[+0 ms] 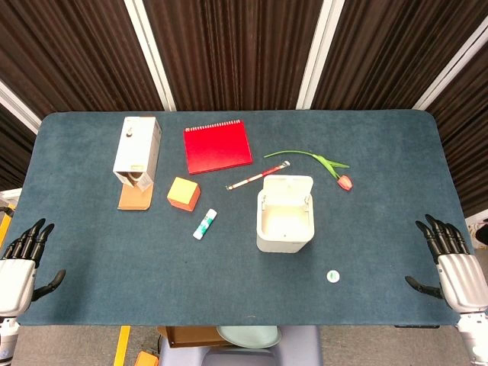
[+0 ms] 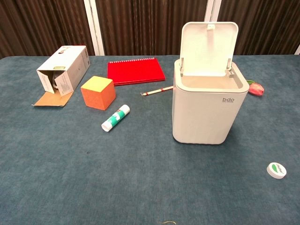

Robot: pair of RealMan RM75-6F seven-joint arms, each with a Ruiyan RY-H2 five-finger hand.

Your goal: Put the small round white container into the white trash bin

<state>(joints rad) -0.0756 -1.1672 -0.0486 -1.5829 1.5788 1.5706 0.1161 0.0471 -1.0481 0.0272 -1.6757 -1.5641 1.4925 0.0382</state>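
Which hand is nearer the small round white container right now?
Right. The right hand sits at the table's right edge, a short way from the container; the left hand is at the far left edge, across the table.

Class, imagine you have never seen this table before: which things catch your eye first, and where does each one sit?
The white trash bin stands out most, right of the table's centre with its lid flipped up. Behind and to its left lies a bright red spiral notebook, with an orange cube nearer the open cardboard box on the left. The small round white container sits alone near the front right edge.
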